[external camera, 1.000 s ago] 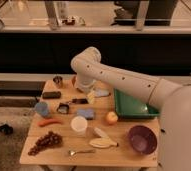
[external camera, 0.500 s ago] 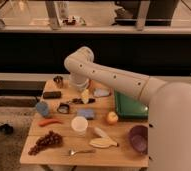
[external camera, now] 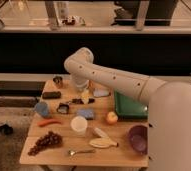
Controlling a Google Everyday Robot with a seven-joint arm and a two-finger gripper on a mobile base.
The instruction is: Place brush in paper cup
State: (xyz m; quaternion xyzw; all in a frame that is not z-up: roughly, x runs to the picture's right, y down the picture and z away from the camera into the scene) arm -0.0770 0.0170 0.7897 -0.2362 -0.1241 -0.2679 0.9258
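The brush (external camera: 65, 107) lies on the wooden table (external camera: 64, 160), its round dark head with a pale centre to the left and its black handle (external camera: 84, 101) pointing right. The white paper cup (external camera: 79, 125) stands upright just in front of it, a little to the right. My gripper (external camera: 84, 94) hangs down from the white arm (external camera: 114, 80), right over the brush handle and well above the tabletop. It does not touch the handle.
A metal cup (external camera: 58, 81) and a flat black block (external camera: 51, 95) sit at the back left. A blue object (external camera: 41, 108), a red pepper (external camera: 49, 122), grapes (external camera: 46, 141), a spoon (external camera: 81, 151), a banana (external camera: 103, 142), an apple (external camera: 111, 118), a purple bowl (external camera: 138, 137) and a green tray (external camera: 129, 107) surround the cup.
The arm has swung left and nearer the camera. The gripper has stayed at about the same height over the brush handle. The objects on the table have not moved.
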